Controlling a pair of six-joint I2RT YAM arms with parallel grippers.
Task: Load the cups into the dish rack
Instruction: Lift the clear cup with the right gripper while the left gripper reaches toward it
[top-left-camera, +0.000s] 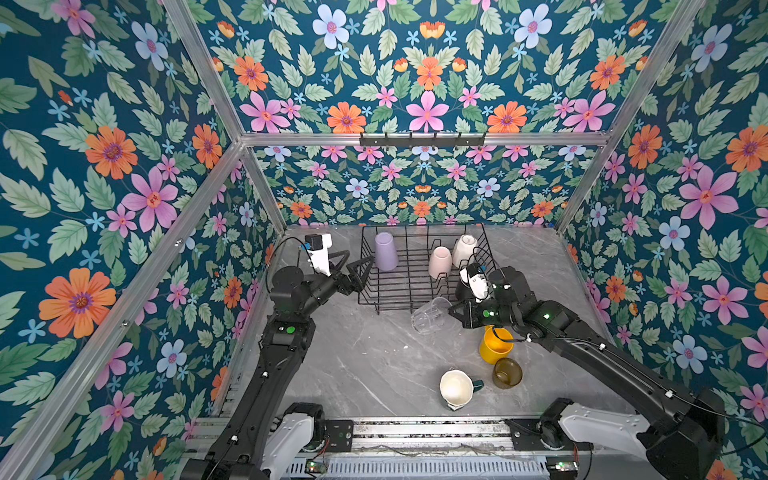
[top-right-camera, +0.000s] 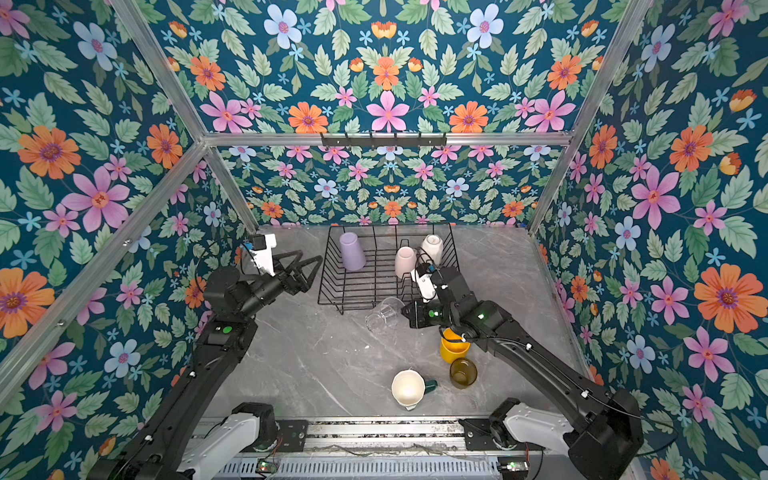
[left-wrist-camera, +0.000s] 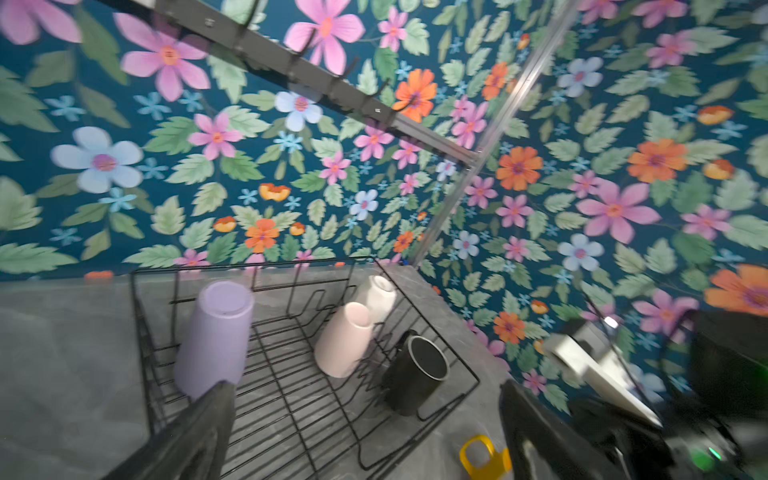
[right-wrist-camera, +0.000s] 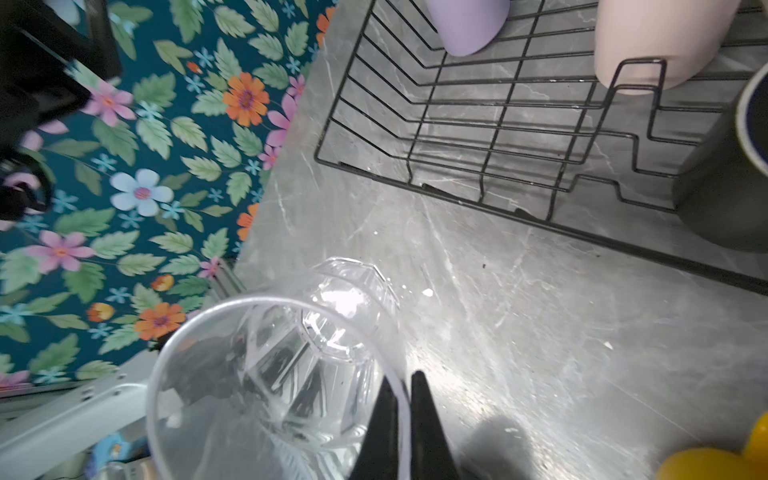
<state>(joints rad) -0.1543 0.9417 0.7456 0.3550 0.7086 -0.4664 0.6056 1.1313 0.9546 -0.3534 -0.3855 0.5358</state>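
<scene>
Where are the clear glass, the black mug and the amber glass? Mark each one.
clear glass (top-left-camera: 429, 316), in a top view, on its side wall.
black mug (left-wrist-camera: 403, 386), left wrist view, on its outer wall.
amber glass (top-left-camera: 507, 372), in a top view, inside its open mouth.

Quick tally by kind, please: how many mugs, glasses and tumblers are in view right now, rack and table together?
Mugs: 5 (white mug, pale pink mug, black mug, yellow mug, white mug with a dark green handle)
Glasses: 2 (clear glass, amber glass)
Tumblers: 1 (lilac tumbler)
Total: 8
</scene>
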